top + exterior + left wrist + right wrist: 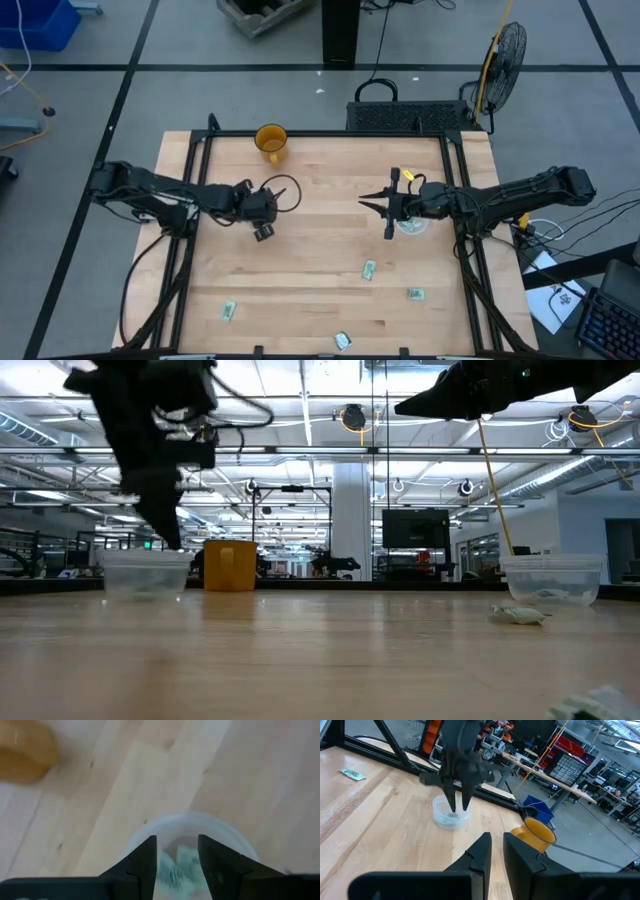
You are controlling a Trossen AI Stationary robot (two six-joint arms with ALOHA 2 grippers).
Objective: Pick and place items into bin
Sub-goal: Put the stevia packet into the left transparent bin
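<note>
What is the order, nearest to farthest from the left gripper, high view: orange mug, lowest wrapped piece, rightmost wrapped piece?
From left gripper:
1. Orange mug, table's top edge.
2. Lowest wrapped piece, bottom edge.
3. Rightmost wrapped piece, right side.

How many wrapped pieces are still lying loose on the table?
4: one mid-table, one near the right rail, one front-left, one at the front edge. More sit in the tubs, uncountable.

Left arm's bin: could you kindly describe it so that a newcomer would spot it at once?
On the wooden table, find the orange mug. Near it, a small clear round tub sits under the left gripper, which points down into it; the other clear tub lies by the right gripper.
</note>
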